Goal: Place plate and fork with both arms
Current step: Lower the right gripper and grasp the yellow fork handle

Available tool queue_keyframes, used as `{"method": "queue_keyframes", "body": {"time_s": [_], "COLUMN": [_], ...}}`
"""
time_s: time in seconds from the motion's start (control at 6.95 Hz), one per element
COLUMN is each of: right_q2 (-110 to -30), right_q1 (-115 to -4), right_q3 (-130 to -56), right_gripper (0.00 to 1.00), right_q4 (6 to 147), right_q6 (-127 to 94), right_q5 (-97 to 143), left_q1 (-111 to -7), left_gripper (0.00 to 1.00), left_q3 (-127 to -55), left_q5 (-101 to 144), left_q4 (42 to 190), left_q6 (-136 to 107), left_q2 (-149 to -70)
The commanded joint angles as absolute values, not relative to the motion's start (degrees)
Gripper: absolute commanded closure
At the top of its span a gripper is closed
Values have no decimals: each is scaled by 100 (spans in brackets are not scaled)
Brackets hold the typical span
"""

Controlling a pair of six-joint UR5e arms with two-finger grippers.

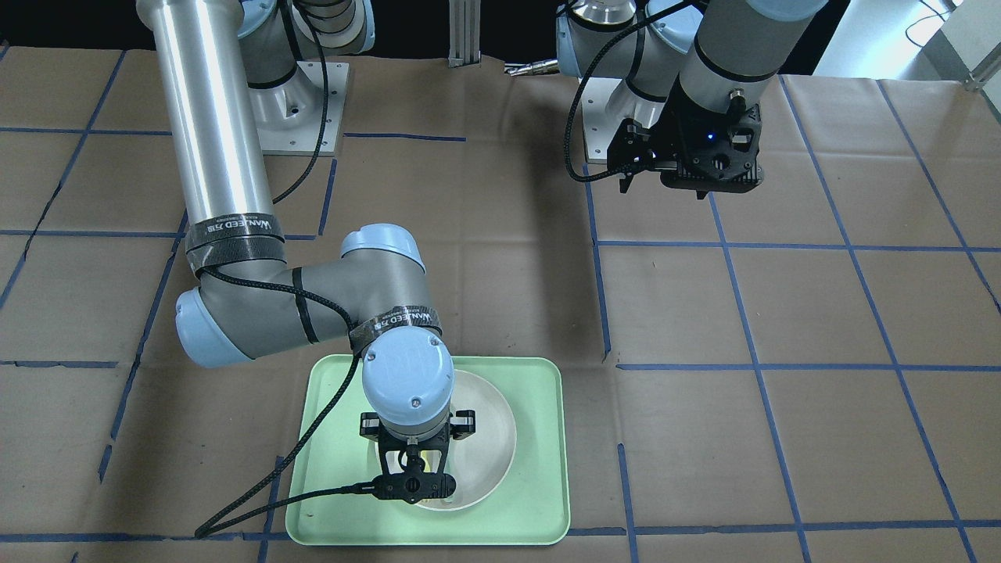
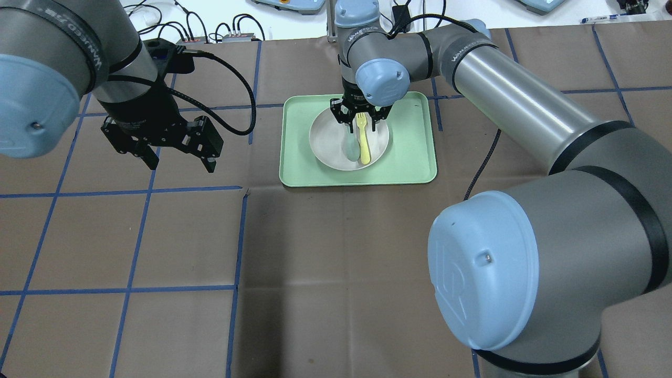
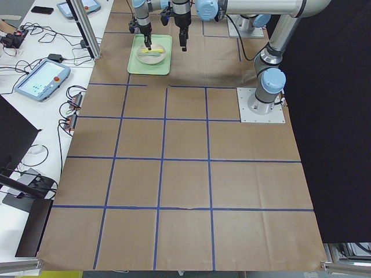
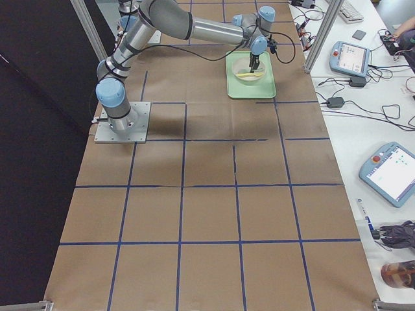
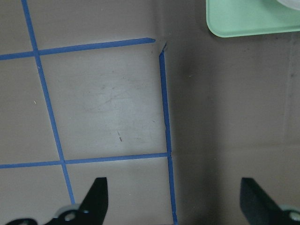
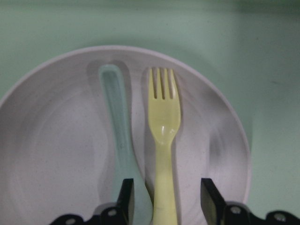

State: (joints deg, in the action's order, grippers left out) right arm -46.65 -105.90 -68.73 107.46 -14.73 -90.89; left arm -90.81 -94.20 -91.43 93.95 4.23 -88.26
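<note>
The off-white plate (image 2: pixel 325 142) sits on the light-green tray (image 2: pixel 409 157). The pale-yellow fork (image 2: pixel 363 142) lies in the plate beside a grey-green spoon (image 2: pixel 350 151). My right gripper (image 2: pixel 359 123) is open and low over the plate. In the right wrist view its fingers (image 6: pixel 208 197) stand on either side of the fork (image 6: pixel 164 140) handle, with the spoon (image 6: pixel 119 140) just left of it. My left gripper (image 2: pixel 181 164) is open and empty, above bare table left of the tray. The left wrist view shows its fingers (image 5: pixel 96 197) spread wide.
The table is covered in brown paper with a blue tape grid (image 2: pixel 239 236). The tray's corner shows at the top of the left wrist view (image 5: pixel 243 23). The right arm's forearm (image 1: pixel 211 117) and elbow hang over the table beside the tray (image 1: pixel 539 469).
</note>
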Motion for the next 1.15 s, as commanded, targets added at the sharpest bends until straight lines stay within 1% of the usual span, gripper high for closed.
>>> {"method": "queue_keyframes", "body": {"time_s": [0.0, 0.58, 0.72, 1.01], "right_q2": [-4702, -4702, -4693, -4623], "right_q1": [-10591, -10556, -10564, -10573], "right_q3": [-7049, -7058, -7058, -7058], "right_gripper": [43, 44, 47, 48], "right_q4": [10767, 10775, 10767, 10767], "right_q6": [-1476, -1494, -1512, -1512], "right_q5": [-9088, -9106, -9105, -9105], "left_q1": [-9079, -9079, -9079, -9070], "left_gripper": [1, 1, 1, 1], "left_q3": [-9422, -9422, -9422, -9422], "left_q5": [-9132, -9141, -9149, -9141], "left_q4": [9396, 9395, 9396, 9387], "left_q6": [431, 431, 431, 440], "left_q2": [-8824, -8824, -8816, -8824]}}
